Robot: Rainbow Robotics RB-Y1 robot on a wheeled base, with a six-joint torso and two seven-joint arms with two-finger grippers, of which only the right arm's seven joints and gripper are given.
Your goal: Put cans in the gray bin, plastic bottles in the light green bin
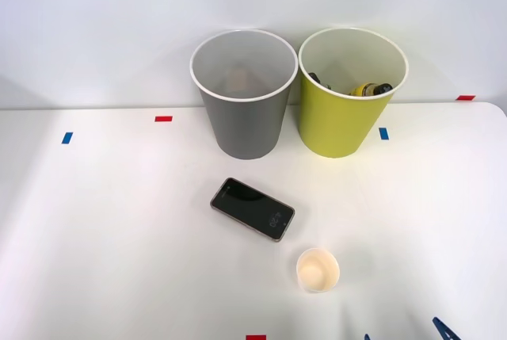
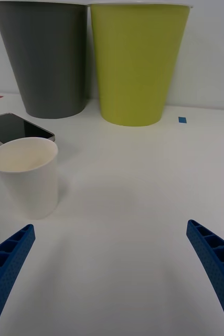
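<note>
The gray bin (image 1: 242, 130) (image 2: 46, 63) stands at the back of the table, with the light green bin (image 1: 341, 126) (image 2: 135, 63) touching it on the right. A dim pinkish-brown shape (image 1: 238, 78) lies inside the gray bin; I cannot tell if it is a can. Inside the light green bin rests a dark and yellow bottle-like thing (image 1: 368, 89). My right gripper (image 1: 402, 334) (image 2: 112, 273) is low at the table's front edge, open and holding nothing, well short of both bins.
A small cream paper cup (image 1: 318, 269) (image 2: 28, 176) stands upright just ahead of the gripper, to its left. A black phone (image 1: 252, 208) (image 2: 14, 127) lies flat between the cup and the gray bin. Red and blue tape marks (image 1: 163, 118) dot the white table.
</note>
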